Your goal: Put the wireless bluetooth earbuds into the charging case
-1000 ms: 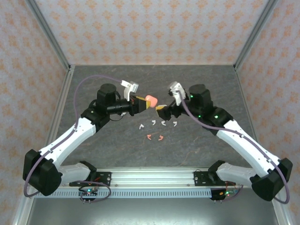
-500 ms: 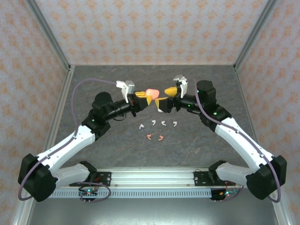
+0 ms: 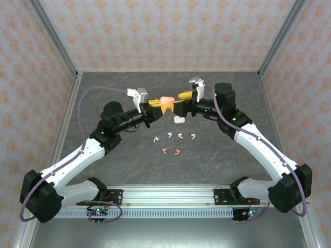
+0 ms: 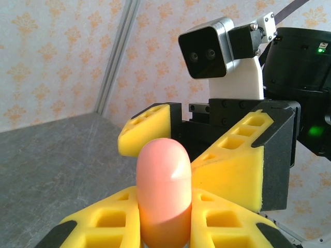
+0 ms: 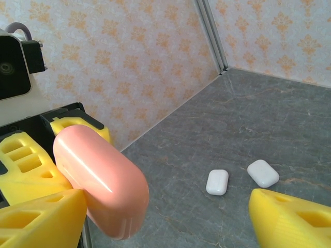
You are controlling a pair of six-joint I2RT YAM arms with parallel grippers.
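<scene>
Since a second ago the right gripper has risen a little beside the left gripper, and the two now sit nose to nose in mid-air over the middle of the table. Its fingers have also pulled in a little, but they're still spread wide.

Left gripper is clamped tight on the pink case. In the left wrist view the case stands up between its two yellow fingers, rounded end pointing at the right gripper.

Right gripper is open and has hold of nothing. From its own wrist camera the case sits in the gap between its fingers, hard up against the one at lower left and well apart from the other. Can't tell if that near finger is actually touching the case or just overlapping it in the shot.

All the earbuds are lying loose on the table, near its middle. Four white ones sit in a rough row, with two pink ones side by side just below them. None are in the case, and neither gripper is near them.

Two white cases lie flat on the table too. They're close together but not touching, seen past the pink case in the right wrist view.
</scene>
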